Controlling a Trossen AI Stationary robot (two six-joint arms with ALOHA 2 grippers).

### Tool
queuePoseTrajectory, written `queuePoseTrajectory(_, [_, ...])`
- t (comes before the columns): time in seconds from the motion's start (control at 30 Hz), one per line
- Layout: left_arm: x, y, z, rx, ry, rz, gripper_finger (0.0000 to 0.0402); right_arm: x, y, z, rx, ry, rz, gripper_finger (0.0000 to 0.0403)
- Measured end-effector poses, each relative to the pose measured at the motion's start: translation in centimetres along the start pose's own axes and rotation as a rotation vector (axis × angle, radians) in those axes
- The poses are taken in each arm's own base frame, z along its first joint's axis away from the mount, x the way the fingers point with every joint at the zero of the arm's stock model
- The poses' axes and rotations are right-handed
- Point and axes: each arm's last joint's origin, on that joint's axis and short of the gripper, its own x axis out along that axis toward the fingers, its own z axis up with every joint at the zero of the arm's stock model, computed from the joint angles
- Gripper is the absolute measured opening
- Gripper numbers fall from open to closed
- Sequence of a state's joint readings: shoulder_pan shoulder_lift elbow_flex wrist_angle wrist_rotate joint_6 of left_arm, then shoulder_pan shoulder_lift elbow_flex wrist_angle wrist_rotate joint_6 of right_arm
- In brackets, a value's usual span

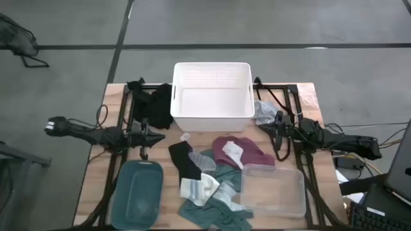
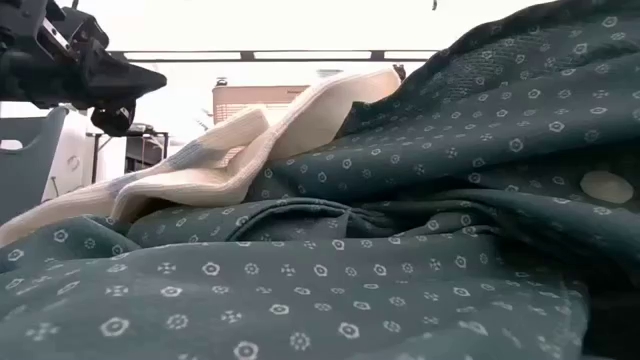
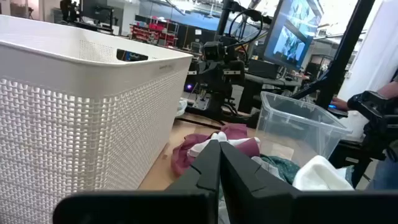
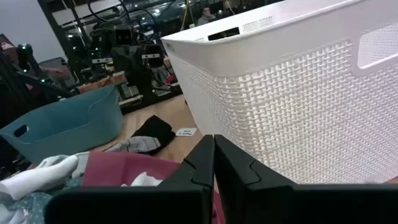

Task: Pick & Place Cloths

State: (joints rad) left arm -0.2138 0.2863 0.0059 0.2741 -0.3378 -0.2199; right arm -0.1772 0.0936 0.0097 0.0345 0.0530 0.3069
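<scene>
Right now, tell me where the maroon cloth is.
In the high view the maroon cloth lies right of the table's centre, just in front of the white basket and behind the clear bin, with a small white-grey cloth on top.

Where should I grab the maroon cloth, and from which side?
Probably from straight above, pinching the bunched far edge of the maroon cloth nearest the white basket. A white rag lies on its middle, and the clear bin crowds its near side. The right gripper is closest.

Low view: teal-green cloth [image 2: 400,250] fills frame, hides table; white-grey cloth [image 2: 240,150] partly buried.
</scene>
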Motion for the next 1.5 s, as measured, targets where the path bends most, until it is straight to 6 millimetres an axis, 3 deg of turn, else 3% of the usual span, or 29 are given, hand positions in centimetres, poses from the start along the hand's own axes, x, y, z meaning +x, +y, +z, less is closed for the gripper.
queuePoseTrajectory(1.37, [0.0, 0.0, 0.0, 0.0, 0.0, 0.0, 0.0012, 0.0, 0.0, 0.1, 0.002, -0.006, 0.001, 0.0008])
queuePoseTrajectory(1.5, [0.0, 0.0, 0.0, 0.0, 0.0, 0.0, 0.0012, -0.1, 0.3, 1.1, 0.145, -0.112, 0.042, 0.0008])
